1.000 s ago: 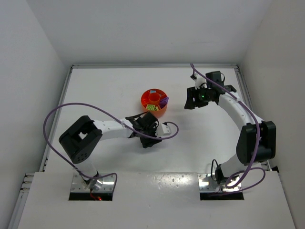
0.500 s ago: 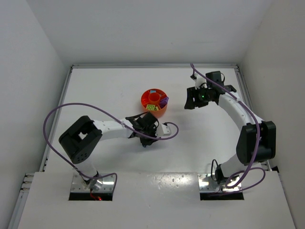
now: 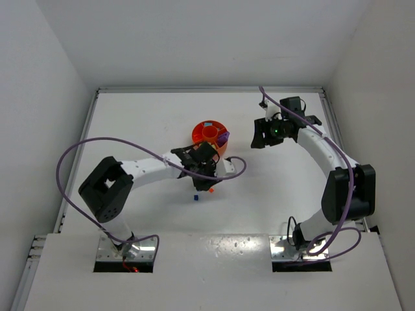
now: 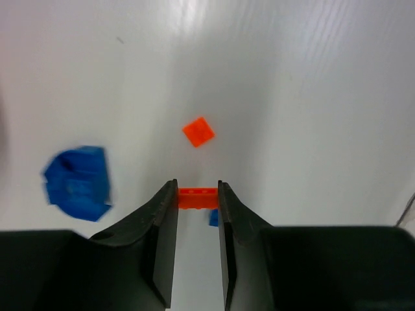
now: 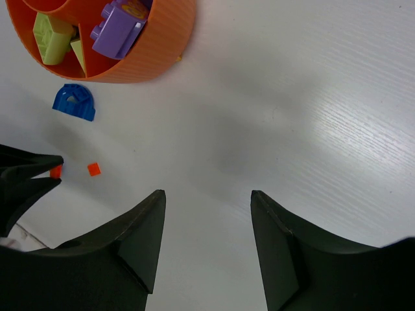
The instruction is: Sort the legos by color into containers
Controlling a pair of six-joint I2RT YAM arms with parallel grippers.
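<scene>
Orange brick (image 4: 198, 197): pinched in the left gripper (image 4: 198, 189), seemingly clear of the table (image 4: 311, 97), long axis running finger to finger.
Left jaws: clenched on that brick.
Right gripper (image 5: 207, 217): spread wide, holding nothing.
Orange tray (image 3: 206, 133): just beyond the left jaws, away from the bases; left arm nearer.
Loose pieces: 1 orange square (image 4: 198, 131), 1 blue arch (image 4: 78, 181) and 1 small blue block, all on the table.
</scene>
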